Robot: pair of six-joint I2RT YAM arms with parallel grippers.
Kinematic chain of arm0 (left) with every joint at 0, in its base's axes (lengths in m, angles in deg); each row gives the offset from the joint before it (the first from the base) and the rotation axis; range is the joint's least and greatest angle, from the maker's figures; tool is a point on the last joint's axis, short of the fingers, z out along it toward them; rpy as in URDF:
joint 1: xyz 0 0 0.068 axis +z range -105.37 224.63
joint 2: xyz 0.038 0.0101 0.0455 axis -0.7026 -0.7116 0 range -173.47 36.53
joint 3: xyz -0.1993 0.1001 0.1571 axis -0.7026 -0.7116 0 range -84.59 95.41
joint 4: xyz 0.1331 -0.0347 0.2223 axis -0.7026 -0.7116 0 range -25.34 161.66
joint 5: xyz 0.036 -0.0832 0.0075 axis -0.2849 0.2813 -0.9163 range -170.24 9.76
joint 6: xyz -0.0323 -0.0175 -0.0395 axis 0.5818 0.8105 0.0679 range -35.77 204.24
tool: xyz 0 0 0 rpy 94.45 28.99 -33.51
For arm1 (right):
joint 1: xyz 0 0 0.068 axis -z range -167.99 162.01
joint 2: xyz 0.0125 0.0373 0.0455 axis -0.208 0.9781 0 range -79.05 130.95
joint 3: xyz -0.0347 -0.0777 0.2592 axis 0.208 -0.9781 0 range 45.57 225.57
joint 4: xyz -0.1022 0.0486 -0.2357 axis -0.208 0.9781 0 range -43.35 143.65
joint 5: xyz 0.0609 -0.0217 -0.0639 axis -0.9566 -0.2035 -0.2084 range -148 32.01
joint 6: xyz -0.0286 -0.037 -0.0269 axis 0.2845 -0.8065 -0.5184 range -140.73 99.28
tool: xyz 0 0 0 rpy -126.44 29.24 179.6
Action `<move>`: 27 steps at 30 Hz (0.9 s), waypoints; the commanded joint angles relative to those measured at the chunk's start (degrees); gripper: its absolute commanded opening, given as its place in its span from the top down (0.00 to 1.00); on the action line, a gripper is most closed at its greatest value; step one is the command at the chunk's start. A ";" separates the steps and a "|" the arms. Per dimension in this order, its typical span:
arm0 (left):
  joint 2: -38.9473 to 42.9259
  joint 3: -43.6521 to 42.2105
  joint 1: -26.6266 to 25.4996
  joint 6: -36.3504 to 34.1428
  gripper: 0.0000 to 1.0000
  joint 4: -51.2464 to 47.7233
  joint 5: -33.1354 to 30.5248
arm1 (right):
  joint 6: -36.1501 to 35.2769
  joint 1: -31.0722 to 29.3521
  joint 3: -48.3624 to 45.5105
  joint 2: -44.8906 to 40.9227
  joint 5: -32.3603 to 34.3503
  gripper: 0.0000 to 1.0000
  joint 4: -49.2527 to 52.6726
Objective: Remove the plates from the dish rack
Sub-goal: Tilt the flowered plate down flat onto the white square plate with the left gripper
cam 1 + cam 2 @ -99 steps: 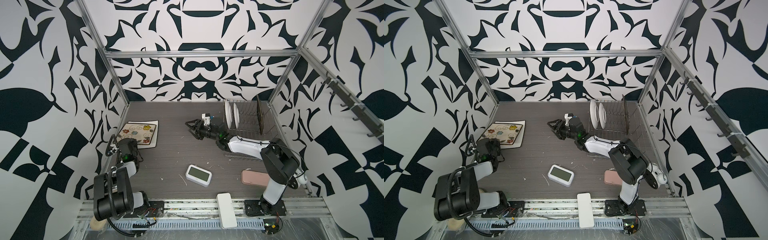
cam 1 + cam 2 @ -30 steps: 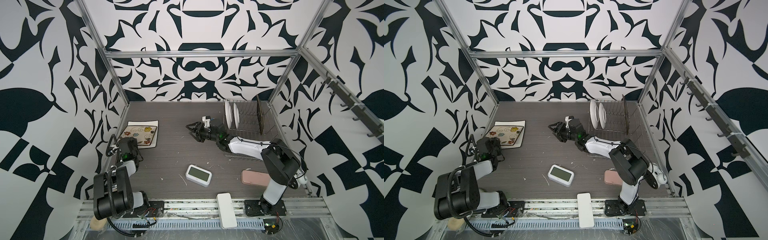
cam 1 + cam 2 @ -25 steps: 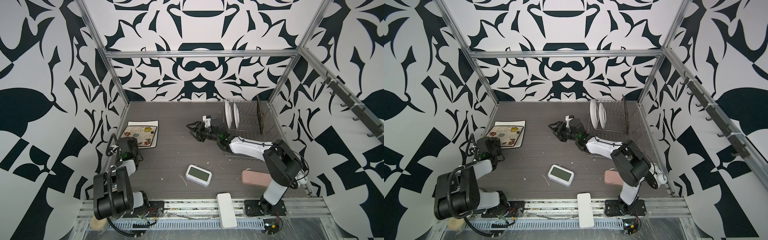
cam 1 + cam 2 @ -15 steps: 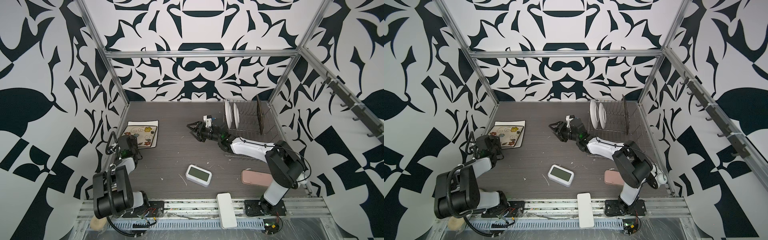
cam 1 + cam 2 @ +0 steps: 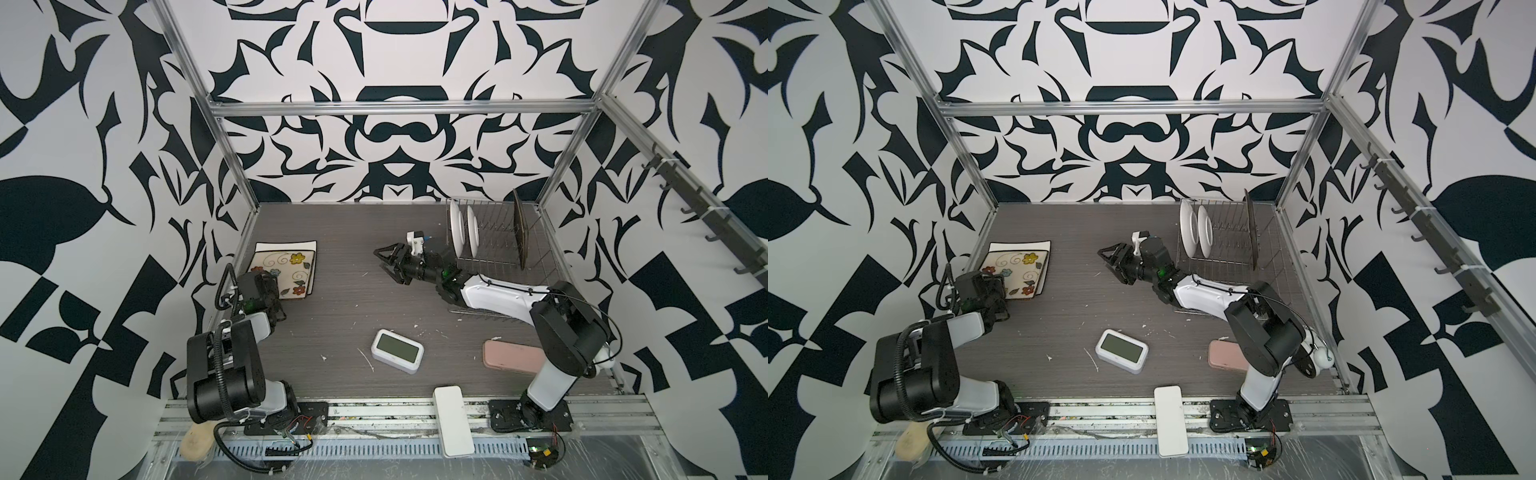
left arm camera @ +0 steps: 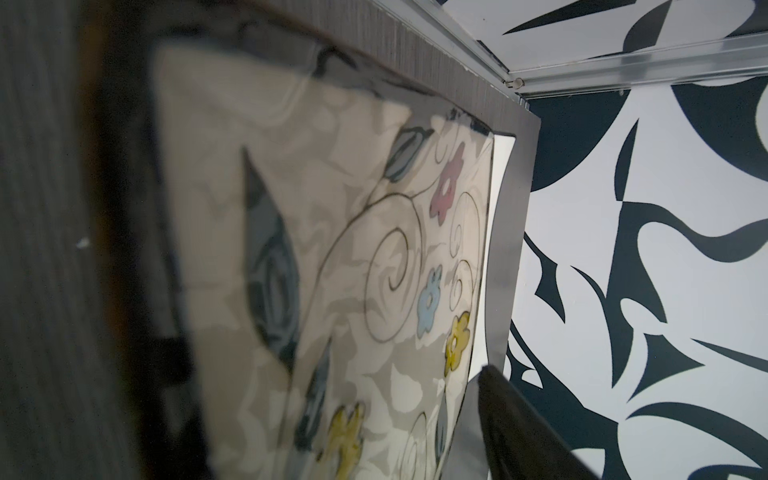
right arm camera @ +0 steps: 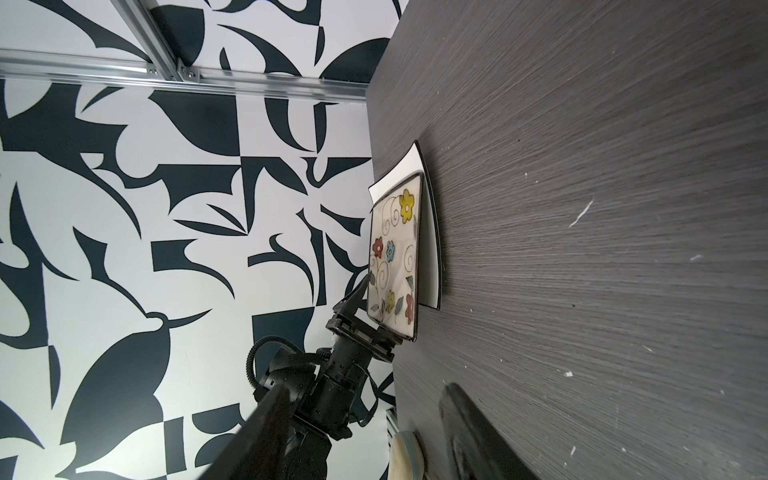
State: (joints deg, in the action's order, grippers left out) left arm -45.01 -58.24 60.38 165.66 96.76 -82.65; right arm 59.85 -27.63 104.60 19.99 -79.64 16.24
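We count two plates unloaded and three left. The floral square plate point(image 5: 286, 270) lies flat on a white square plate point(image 5: 282, 246) at the far left of the table point(image 5: 340, 299). At far right the dish rack point(image 5: 494, 249) holds two round white plates point(image 5: 457, 232) and one dark square plate point(image 5: 520, 232), all upright.

The left gripper point(image 5: 274, 291) sits at the floral plate's near corner, with its fingers apart on either side of the edge. We judge it is not clamped. The right gripper point(image 5: 388, 265) hovers empty between stack and rack, fingers spread.

We find no legible writing, and the clock point(image 5: 397, 351) screen shows no digits we can read.
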 commanded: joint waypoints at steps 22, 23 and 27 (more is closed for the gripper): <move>-3.60 6.69 0.07 0.66 0.16 -1.40 4.39 | -1.65 -0.35 -0.65 -3.24 0.20 0.39 -1.50; -3.76 6.99 0.07 0.50 0.12 -1.46 4.67 | -1.65 -0.31 -0.71 -3.29 0.20 0.39 -1.45; -4.04 7.90 0.07 0.27 0.09 -3.34 5.10 | -1.65 -0.33 -0.87 -3.42 0.29 0.39 -1.58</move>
State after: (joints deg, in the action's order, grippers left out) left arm -48.68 -52.75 60.38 165.82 92.65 -78.67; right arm 59.63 -27.63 104.01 19.71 -79.64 16.48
